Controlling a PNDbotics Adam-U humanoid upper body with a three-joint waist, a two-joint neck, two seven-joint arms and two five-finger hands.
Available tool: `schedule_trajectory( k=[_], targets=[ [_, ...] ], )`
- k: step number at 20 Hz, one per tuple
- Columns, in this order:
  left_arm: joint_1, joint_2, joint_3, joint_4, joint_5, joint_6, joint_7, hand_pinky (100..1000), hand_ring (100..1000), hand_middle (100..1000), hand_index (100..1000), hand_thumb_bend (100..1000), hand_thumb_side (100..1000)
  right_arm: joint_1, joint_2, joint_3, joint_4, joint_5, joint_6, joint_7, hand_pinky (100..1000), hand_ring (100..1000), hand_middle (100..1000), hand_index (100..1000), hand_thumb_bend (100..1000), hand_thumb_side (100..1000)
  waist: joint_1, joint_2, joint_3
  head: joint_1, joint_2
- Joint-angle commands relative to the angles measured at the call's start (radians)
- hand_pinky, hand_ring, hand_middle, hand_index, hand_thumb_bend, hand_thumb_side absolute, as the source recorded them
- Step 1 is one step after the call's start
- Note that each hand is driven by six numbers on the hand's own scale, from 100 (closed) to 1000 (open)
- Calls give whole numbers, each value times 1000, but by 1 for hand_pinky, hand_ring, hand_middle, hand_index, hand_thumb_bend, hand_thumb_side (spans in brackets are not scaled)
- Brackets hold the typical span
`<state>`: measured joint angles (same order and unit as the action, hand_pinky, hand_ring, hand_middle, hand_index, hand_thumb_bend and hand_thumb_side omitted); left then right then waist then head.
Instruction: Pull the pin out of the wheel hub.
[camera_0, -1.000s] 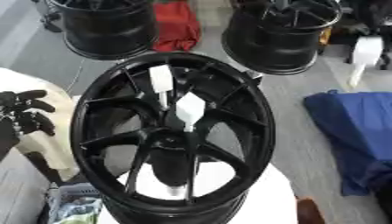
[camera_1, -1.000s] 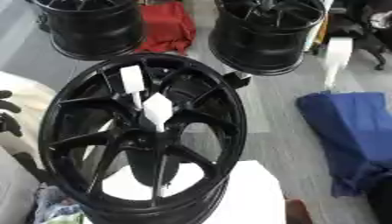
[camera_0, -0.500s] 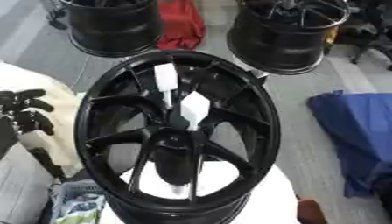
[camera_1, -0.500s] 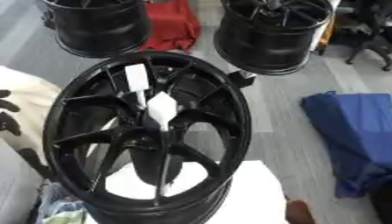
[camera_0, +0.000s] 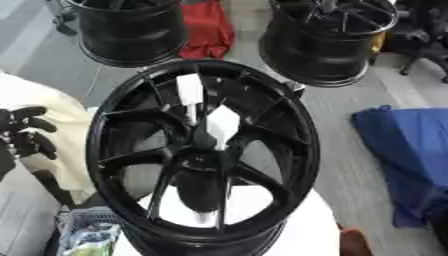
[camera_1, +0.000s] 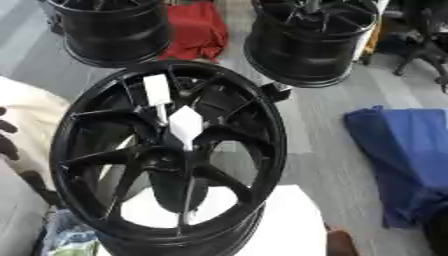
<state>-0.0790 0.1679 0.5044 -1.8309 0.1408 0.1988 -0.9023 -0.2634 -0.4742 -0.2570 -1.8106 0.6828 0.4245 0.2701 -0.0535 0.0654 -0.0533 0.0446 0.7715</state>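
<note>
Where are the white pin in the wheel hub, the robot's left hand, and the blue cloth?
white pin (camera_0: 221, 125), left eye view, on its wide white head.
left hand (camera_0: 26, 134), left eye view, on its curled dark fingers.
blue cloth (camera_1: 398, 150), right eye view, on its middle fold.

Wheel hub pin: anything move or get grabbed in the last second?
Nothing was taken hold of. The picture shifted as a whole, so the head camera moved, and the right hand moved too. The white pin still sits in the wheel hub; the left hand stays off at the left edge, fingers curled, holding nothing.

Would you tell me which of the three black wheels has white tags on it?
The nearest wheel, filling the centre, carries two white tags; the two wheels behind it carry none.
</note>
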Motion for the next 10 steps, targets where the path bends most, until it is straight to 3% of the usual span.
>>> schedule_trajectory(
  k=[1,5,9,10],
  targets=[
    [-13,12,-5,-16,6,6,-5,563,559,644,863,100,887,20,10,39,-95,-51,2,-50,759,742,769,909,392,371,2,-13,2,-3,-1],
    [-14,12,-6,-17,7,7,-5,563,559,644,863,100,887,42,14,62,-121,-112,8,-111,759,742,769,909,392,371,2,-13,3,-4,-1],
    [-15,12,-6,-18,8,7,-5,564,560,644,863,100,887,46,9,71,-92,-173,-20,-172,756,739,766,907,389,370,2,-12,3,-4,-1],
    [-16,8,-8,-17,8,7,-5,565,561,645,862,100,889,56,19,82,-93,-187,-31,-186,740,714,741,898,348,365,8,-9,4,-11,-2]
  ],
)
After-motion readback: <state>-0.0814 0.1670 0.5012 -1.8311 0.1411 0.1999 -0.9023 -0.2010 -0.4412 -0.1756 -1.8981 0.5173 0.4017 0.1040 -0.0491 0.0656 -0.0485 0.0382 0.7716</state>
